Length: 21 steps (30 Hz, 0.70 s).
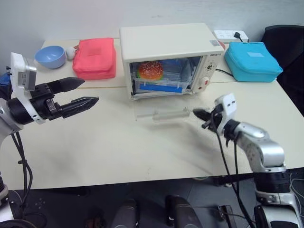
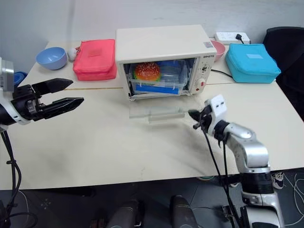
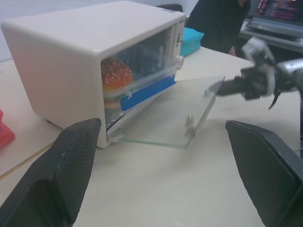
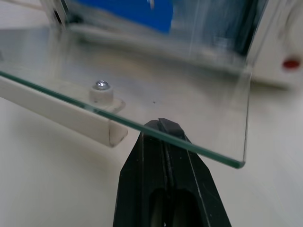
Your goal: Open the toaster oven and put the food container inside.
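The cream-white toaster oven point(image 1: 166, 42) stands at the back of the table with its glass door point(image 1: 159, 111) folded down flat. Inside sits the clear food container point(image 1: 159, 80), its blue clip and sesame-bun burger showing. My left gripper point(image 1: 90, 90) hovers open and empty, well to the left of the oven. My right gripper point(image 1: 195, 113) is shut with nothing in it, its tip at the front right corner of the lowered door. In the right wrist view the glass edge point(image 4: 189, 146) crosses just over the fingertips point(image 4: 163, 130), beside the cream handle bar point(image 4: 61, 111).
A red zipped pouch point(image 1: 95, 58) and a blue bowl point(image 1: 50, 56) lie left of the oven, and a blue zipped pouch point(image 1: 251, 61) lies on its right. A power strip point(image 1: 231, 35) and a black chair point(image 1: 287, 42) are behind. A person point(image 3: 218, 23) sits beyond the table.
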Available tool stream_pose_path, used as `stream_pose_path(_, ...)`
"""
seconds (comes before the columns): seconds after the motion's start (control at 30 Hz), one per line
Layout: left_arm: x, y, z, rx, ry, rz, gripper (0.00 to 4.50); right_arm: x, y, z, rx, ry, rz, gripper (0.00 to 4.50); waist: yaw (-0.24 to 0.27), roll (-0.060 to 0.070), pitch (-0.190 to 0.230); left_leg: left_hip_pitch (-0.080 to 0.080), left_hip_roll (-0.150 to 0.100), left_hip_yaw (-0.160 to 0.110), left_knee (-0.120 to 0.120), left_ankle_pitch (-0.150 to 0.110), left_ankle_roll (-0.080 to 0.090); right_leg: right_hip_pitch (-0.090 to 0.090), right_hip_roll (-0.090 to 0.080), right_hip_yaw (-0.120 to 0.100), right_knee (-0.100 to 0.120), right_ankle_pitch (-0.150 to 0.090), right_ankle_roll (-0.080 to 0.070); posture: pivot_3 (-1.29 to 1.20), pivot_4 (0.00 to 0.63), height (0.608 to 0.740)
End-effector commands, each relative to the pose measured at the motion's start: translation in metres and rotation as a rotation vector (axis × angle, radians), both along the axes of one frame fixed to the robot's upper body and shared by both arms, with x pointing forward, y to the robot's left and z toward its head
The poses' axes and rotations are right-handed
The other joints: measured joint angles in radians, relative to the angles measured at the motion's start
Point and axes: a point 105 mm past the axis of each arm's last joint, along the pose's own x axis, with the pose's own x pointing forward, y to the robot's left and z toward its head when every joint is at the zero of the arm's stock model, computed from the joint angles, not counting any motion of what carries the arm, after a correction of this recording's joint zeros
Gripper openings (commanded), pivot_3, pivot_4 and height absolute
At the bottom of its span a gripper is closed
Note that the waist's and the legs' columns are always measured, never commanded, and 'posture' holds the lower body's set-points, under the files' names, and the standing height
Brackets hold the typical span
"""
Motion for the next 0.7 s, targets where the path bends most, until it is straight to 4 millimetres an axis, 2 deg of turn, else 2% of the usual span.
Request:
stream_pose_path(0.03, -0.001, 0.002, 0.003, 0.012, -0.037, 0.014, 4.48, -0.001, -0.014, 0.055, 0.055, -0.128, -0.02, 0.0, 0.001, 0.0, 0.0, 0.0, 0.0, 0.0, 0.0, 0.0, 0.0, 0.0, 0.0, 0.0, 0.0, 0.0, 0.0, 0.0, 0.15, 0.74)
stream_pose_path(0.13, 0.002, 0.006, 0.002, 0.01, -0.034, 0.025, 4.48, -0.002, -0.023, 0.071, 0.05, -0.137, -0.011, 0.0, 0.003, 0.0, 0.0, 0.0, 0.0, -0.001, 0.0, 0.0, 0.0, 0.0, 0.0, 0.0, -0.001, 0.0, 0.0, 0.0, 0.15, 0.74)
stream_pose_path(0.23, 0.003, 0.011, 0.003, 0.011, -0.038, 0.039, 4.48, -0.009, -0.032, 0.075, 0.002, -0.119, 0.014, 0.0, 0.006, 0.0, 0.0, -0.001, 0.0, -0.002, 0.0, -0.001, 0.001, 0.0, -0.001, -0.001, -0.002, 0.0, 0.0, 0.0, 0.15, 0.74)
stream_pose_path(0.33, 0.005, 0.019, 0.005, 0.022, -0.046, 0.06, 4.5, -0.022, -0.052, 0.072, -0.061, -0.055, 0.042, 0.56, 0.006, 0.0, 0.0, -0.003, 0.0, -0.001, 0.0, -0.001, 0.002, 0.0, -0.001, -0.001, -0.004, 0.0, 0.0, 0.0, 0.15, 0.74)
stream_pose_path(0.43, 0.005, 0.027, 0.007, 0.04, -0.053, 0.074, 4.5, -0.042, -0.065, 0.072, -0.112, -0.005, 0.116, 1.52, 0.005, 0.0, 0.0, -0.004, 0.0, -0.002, 0.0, -0.002, 0.004, 0.0, -0.001, -0.001, -0.006, 0.0, 0.0, 0.0, 0.15, 0.74)
stream_pose_path(0.53, 0.003, 0.035, 0.013, 0.055, -0.056, 0.08, 4.5, -0.058, -0.078, 0.081, -0.08, 0.04, 0.173, 2.59, 0.001, 0.0, 0.0, -0.004, 0.0, -0.001, 0.0, -0.002, 0.004, 0.0, -0.001, -0.001, -0.007, 0.0, 0.0, 0.0, 0.15, 0.74)
stream_pose_path(0.7, -0.001, 0.043, 0.018, 0.076, -0.056, 0.085, 4.5, -0.071, -0.088, 0.086, -0.08, 0.076, 0.215, 4.28, -0.007, 0.0, 0.0, -0.003, 0.003, 0.001, 0.0, -0.002, 0.004, 0.0, -0.001, -0.002, -0.007, 0.0, 0.0, 0.0, 0.15, 0.74)
